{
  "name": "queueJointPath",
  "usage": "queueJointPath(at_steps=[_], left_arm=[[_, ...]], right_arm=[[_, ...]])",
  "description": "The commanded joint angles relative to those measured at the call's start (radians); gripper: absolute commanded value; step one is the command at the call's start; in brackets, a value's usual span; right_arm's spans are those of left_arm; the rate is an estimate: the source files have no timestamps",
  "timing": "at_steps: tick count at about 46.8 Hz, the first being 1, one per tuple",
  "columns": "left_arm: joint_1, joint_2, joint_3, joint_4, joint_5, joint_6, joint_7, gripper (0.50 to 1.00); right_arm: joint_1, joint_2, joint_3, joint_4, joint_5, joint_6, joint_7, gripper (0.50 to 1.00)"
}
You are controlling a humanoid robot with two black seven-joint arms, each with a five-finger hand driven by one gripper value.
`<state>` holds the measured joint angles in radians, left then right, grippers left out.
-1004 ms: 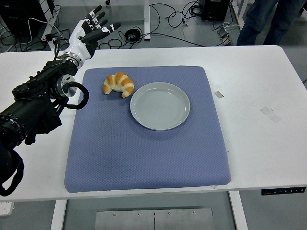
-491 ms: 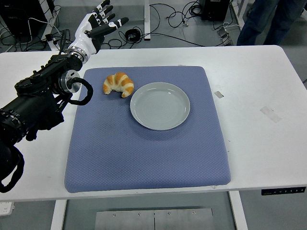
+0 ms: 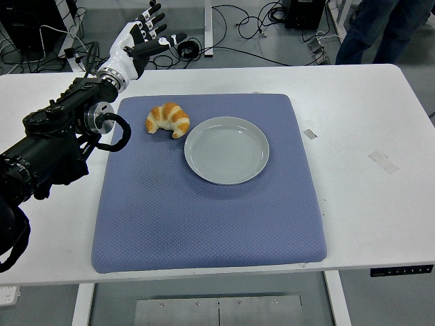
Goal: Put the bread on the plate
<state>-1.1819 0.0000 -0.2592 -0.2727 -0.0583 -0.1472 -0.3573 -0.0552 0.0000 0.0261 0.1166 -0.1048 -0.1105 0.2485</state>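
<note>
On the blue mat [image 3: 204, 204], bread [image 3: 168, 119] is sitting just left of the plate [image 3: 226, 150]; we are holding our left robot hand [image 3: 141, 41] spread, far behind.

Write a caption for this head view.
Open left robot hand raised beyond a croissant lying beside an empty plate.

A blue mat [image 3: 204, 210] covers the white table [image 3: 367, 190]; a person's legs [image 3: 370, 30] stand beyond.
</note>
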Motion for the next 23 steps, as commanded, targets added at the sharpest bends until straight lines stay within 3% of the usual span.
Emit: queueJointPath(at_steps=[1,8,14,23], left_arm=[[-0.001,0.0,0.0,0.0,-0.001,0.0,0.0,0.978],[-0.001,0.0,0.0,-0.002,0.0,0.009,-0.002,0.977],[-0.015,0.0,0.023,-0.028,0.032,0.093,-0.002,0.974],[-0.058,0.003,0.15,-0.103,0.161,0.095,0.0,0.975]], right_arm=[[0.0,0.0,0.0,0.0,0.0,0.0,0.0,1.0],[0.0,0.0,0.0,0.0,0.001,0.0,0.0,1.0],[0.0,0.0,0.0,0.0,-0.001,0.0,0.0,1.0],[0.0,0.0,0.0,0.0,-0.001,0.0,0.0,1.0]])
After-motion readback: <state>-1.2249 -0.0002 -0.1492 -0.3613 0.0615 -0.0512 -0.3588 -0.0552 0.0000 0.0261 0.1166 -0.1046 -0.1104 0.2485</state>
